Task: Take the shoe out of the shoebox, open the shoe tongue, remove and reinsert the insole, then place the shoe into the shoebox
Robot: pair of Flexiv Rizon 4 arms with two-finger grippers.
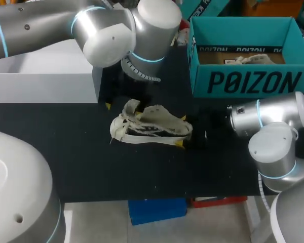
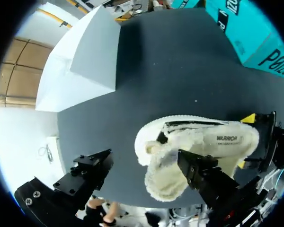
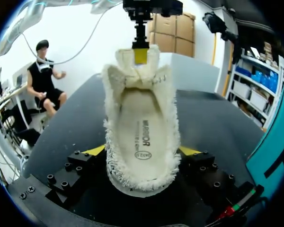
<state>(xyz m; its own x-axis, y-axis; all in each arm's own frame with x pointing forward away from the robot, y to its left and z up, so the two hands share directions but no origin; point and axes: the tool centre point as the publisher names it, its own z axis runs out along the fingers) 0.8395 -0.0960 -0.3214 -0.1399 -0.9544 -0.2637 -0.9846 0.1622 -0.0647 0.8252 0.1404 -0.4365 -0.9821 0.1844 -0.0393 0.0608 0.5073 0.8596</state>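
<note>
A cream fuzzy shoe (image 1: 151,127) stands on its sole in the middle of the black table, opening toward my right arm. My right gripper (image 3: 142,153) holds its heel, one yellow tip on each side of the shoe (image 3: 142,142), so it is shut on it. My left gripper (image 2: 144,161) hangs over the toe end with its fingers wide apart, open. One of its fingers (image 2: 199,172) rests at the raised tongue (image 3: 139,71); the other stands clear of the shoe (image 2: 199,142) over bare table. The insole (image 3: 143,137) shows inside the shoe.
The teal shoebox (image 1: 248,81) stands open at the back right with crumpled paper inside. A white box (image 1: 45,76) sits at the back left, close behind my left arm. Bare black table lies in front of the shoe.
</note>
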